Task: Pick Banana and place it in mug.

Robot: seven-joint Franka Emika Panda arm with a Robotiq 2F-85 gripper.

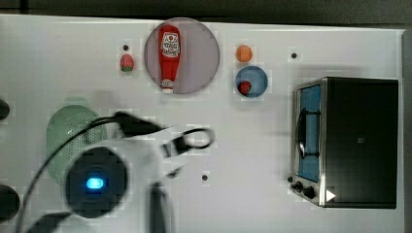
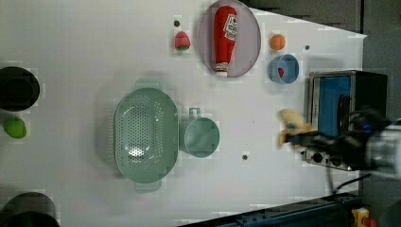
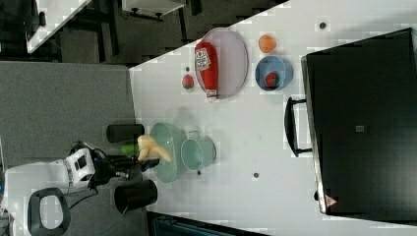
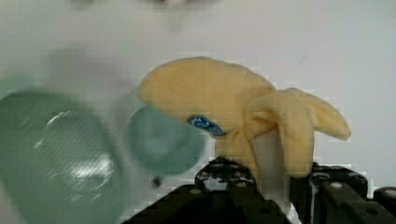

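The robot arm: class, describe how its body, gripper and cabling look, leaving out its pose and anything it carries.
The arm has white casing with black joints. A round black section carries a glowing blue light. Black cables loop beside it. The gripper is black, blocky, with small screws visible.

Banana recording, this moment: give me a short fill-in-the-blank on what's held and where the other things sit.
1. The gripper is shut on the ____.
2. The mug stands beside the colander and is ____ inside.
3. The ketchup bottle lies on a round ____.
4. In the blue bowl sits a small ____ fruit.

Missing words: banana; empty; plate; red
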